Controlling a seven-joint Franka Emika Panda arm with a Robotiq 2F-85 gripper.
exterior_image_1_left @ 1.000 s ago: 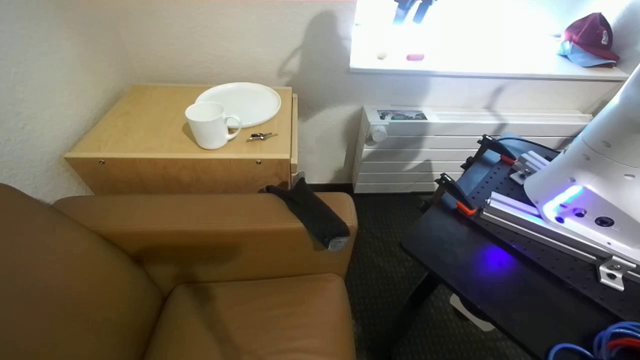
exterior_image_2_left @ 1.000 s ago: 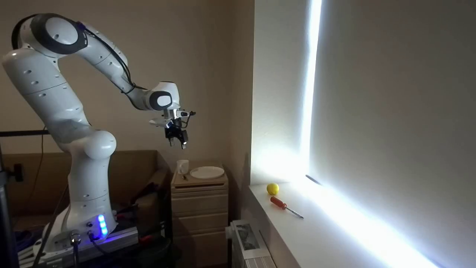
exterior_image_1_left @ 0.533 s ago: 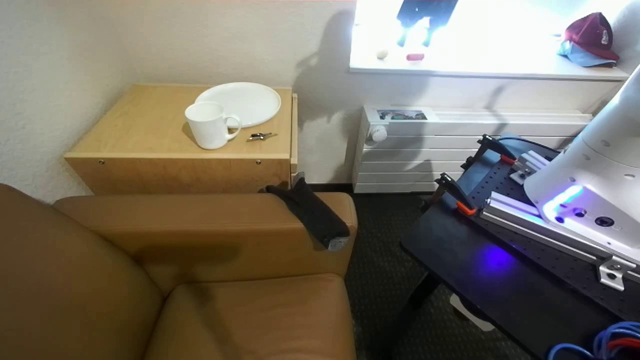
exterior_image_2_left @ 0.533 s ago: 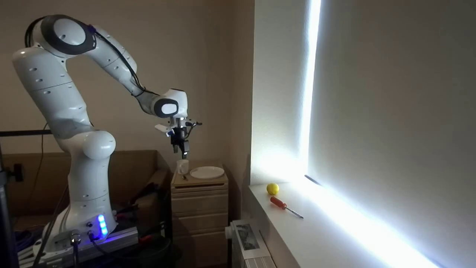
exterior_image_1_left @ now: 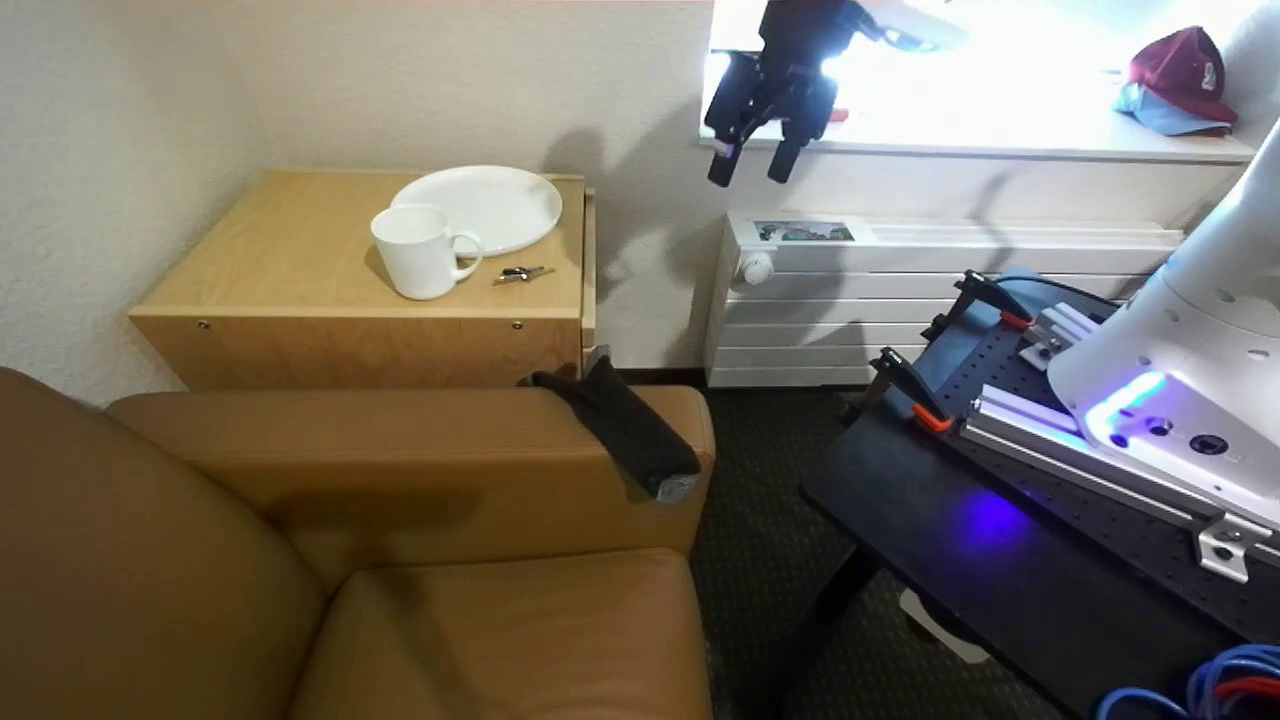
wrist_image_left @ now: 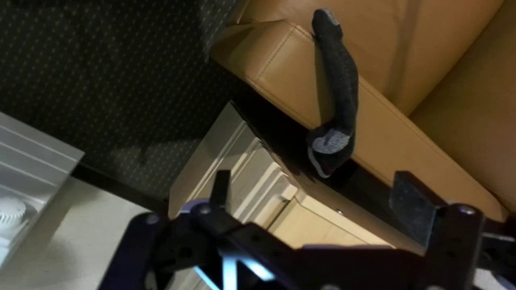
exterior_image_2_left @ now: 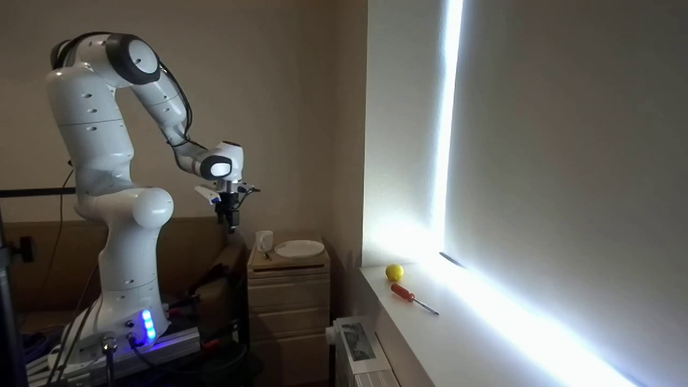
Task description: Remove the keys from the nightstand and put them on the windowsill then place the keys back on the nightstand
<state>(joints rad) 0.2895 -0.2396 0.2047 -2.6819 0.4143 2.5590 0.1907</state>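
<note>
The keys (exterior_image_1_left: 523, 273) lie on the pale wood nightstand (exterior_image_1_left: 300, 235) beside the handle of a white mug. They also show small in an exterior view (exterior_image_2_left: 267, 256) on the nightstand (exterior_image_2_left: 288, 295). The white windowsill (exterior_image_1_left: 970, 135) shows in both exterior views (exterior_image_2_left: 424, 338). My gripper (exterior_image_1_left: 750, 175) is open and empty, in the air above nightstand height and apart from it; it also shows in an exterior view (exterior_image_2_left: 227, 227). In the wrist view its fingers (wrist_image_left: 312, 177) are wide apart, with a nightstand corner (wrist_image_left: 310, 225) between them. The keys are out of sight there.
A white mug (exterior_image_1_left: 415, 255) and plate (exterior_image_1_left: 500, 205) stand by the keys. A yellow ball or fruit (exterior_image_2_left: 394, 272), an orange screwdriver (exterior_image_2_left: 403, 292) and a cap (exterior_image_1_left: 1180, 75) are on the sill. A sock (exterior_image_1_left: 630, 430) lies on the sofa arm (exterior_image_1_left: 400, 430). A radiator (exterior_image_1_left: 900, 290) is below the sill.
My gripper has come down; in an exterior view it has entered from the top edge. In the exterior view showing the whole arm, it moved right, then back left. The keys have not moved.
</note>
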